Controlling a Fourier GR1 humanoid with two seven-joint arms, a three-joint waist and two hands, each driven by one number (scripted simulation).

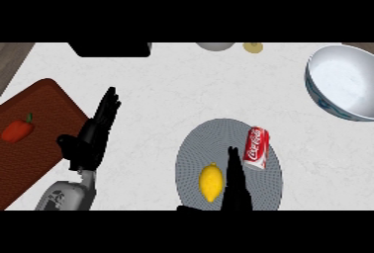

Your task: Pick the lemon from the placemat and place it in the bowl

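Observation:
A yellow lemon [211,181] lies on a round grey placemat [211,138] at the lower middle of the head view. My right hand [236,185] comes up from the bottom edge with straight fingers, right beside the lemon on its right side, open and holding nothing. A white bowl with a blue rim [343,81] stands at the far right, well apart from the placemat. My left hand [95,133] rests open at the left, fingers pointing up, beside a brown cutting board.
A red cola can [257,148] lies on the placemat's right part, close to my right fingers. A red pepper [18,130] sits on the brown cutting board [44,104] at the left. A black object [110,48] and small items line the far edge.

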